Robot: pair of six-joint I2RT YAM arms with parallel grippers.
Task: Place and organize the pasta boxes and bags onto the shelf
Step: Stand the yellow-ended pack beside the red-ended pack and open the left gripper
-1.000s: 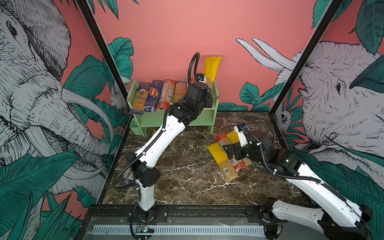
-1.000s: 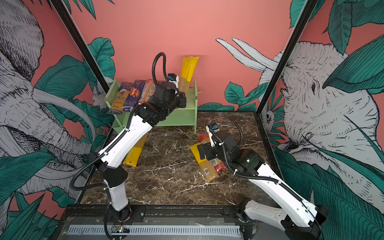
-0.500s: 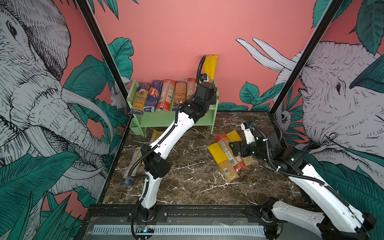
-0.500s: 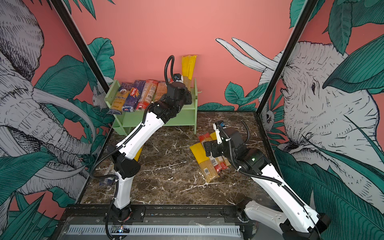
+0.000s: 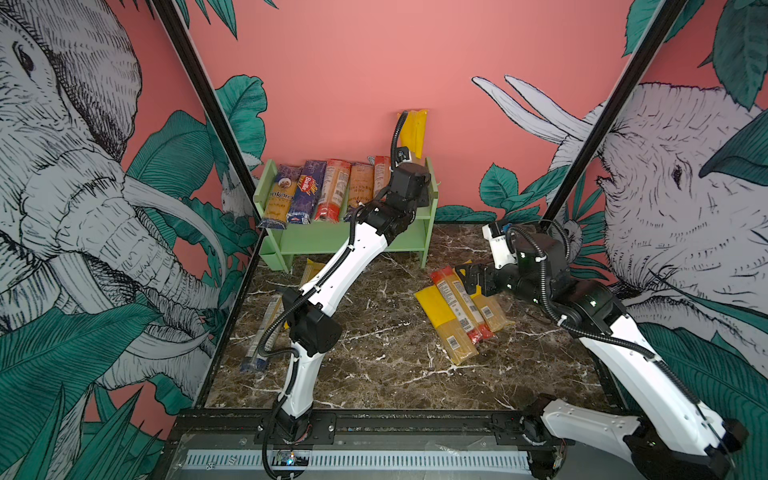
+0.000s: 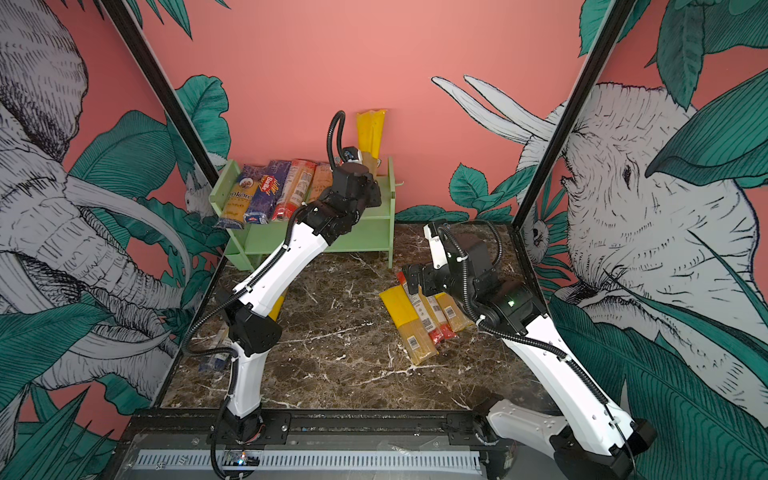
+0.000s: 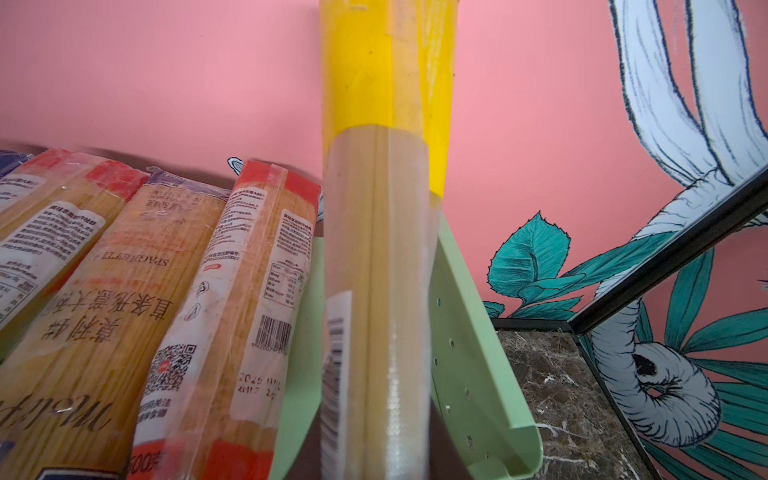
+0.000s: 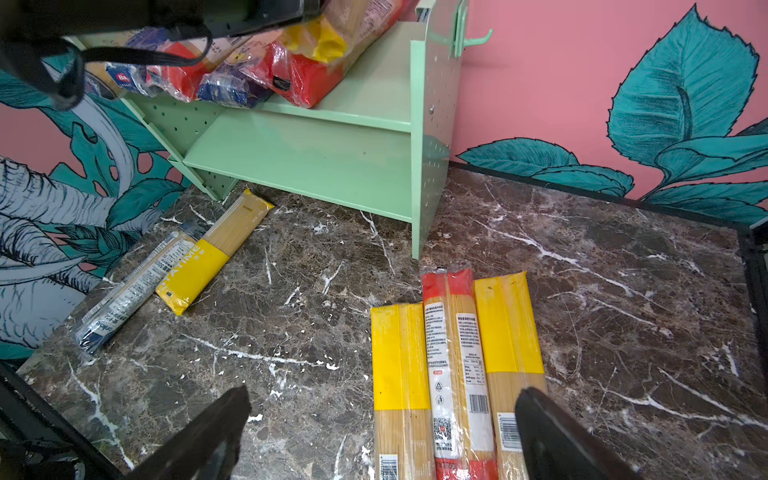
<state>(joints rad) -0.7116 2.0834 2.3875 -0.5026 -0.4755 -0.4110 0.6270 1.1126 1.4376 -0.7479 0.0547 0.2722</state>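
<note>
Spaghetti packs number eleven across the views. Five lie side by side on the top tier of the mint-green shelf (image 5: 328, 240), in the upper middle of both top views. From the left they are a purple-topped pack (image 5: 281, 199) with lettering that looks like "ankara", a dark blue Barilla pack (image 5: 305, 192), a red-ended pack (image 5: 332, 189), an orange pack (image 5: 360, 188) and a second red-ended pack (image 5: 381, 174).

A sixth, the upright yellow-ended pack (image 7: 380, 270), stands at the shelf's right end. The left gripper (image 5: 411, 166) is clamped shut on it, though its fingers are hidden in every view. The left wrist view makes small print legible: "SPAGHETTI" upside down, Chinese characters, a QR code and barcodes.

Right of centre on the marble tabletop (image 5: 374, 353), three packs lie touching: a left yellow pack (image 8: 399, 353), a middle red pack (image 8: 455, 353) and a right yellow pack (image 8: 509, 332). The right gripper (image 8: 382, 436) hovers over them with jaws spread wide, holding nothing.

Two more lie at the tabletop's left. The right wrist view shows both whole: a yellow "ATIME" pack (image 8: 208, 262) and a dark-ended pack (image 8: 124, 299). In the top views the left arm (image 5: 332, 270) partly covers them.
</note>
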